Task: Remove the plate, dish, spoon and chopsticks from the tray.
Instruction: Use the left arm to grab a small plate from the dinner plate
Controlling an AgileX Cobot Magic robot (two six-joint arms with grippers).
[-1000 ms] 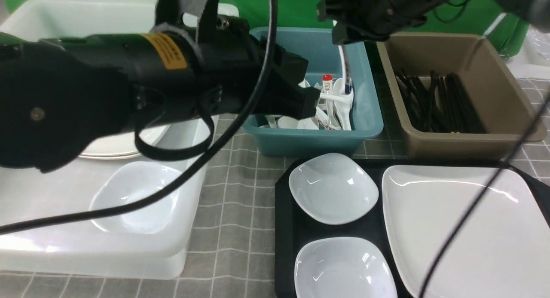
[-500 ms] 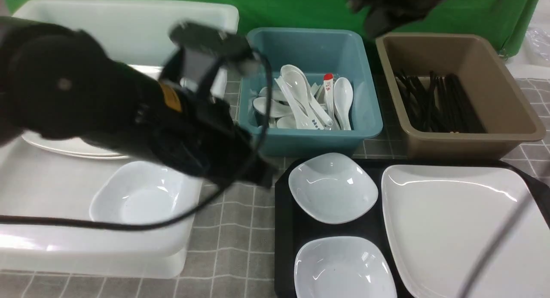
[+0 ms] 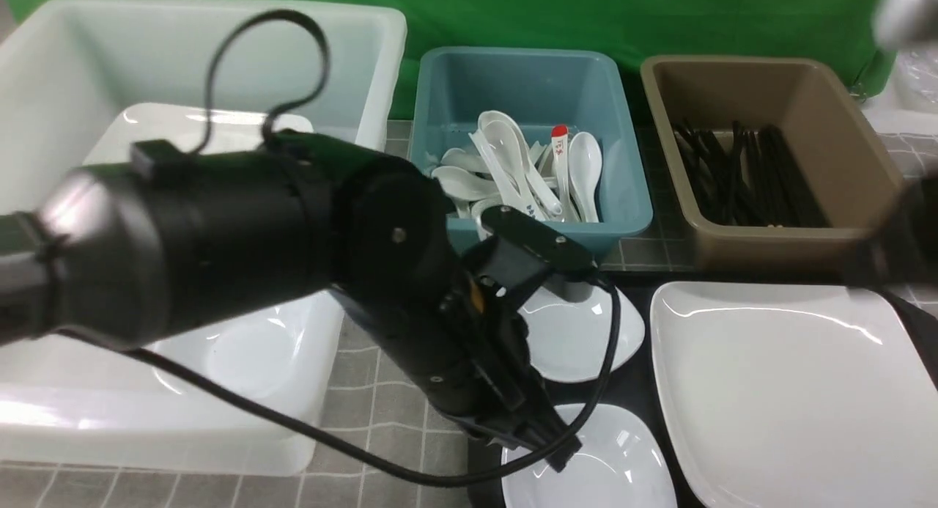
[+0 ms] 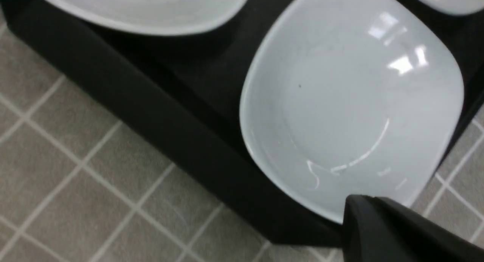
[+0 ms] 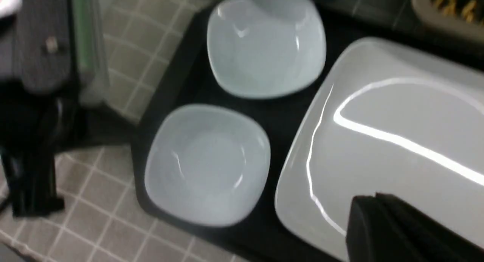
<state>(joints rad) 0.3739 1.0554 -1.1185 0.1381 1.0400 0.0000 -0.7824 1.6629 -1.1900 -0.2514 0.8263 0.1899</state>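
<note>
Surface: grey checked tablecloth (image 3: pixel 396 391).
Tray (image 5: pixel 281 118): plate (image 3: pixel 784 391) at right edge; far dish (image 3: pixel 586 339), near dish (image 3: pixel 623 464) along left edge.
Left gripper (image 3: pixel 560 458): jaws together, over near dish.
Right gripper (image 5: pixel 372 203): jaws together, near plate.

A: Front view: bright, even overhead light; a thin glare streak crosses the plate (image 3: pixel 777 391); the right arm (image 3: pixel 890 251) smears into motion blur at the edge.
B: Right wrist view: soft focus throughout; left wrist view: sharper, small highlights on the dish (image 4: pixel 351 103).
</note>
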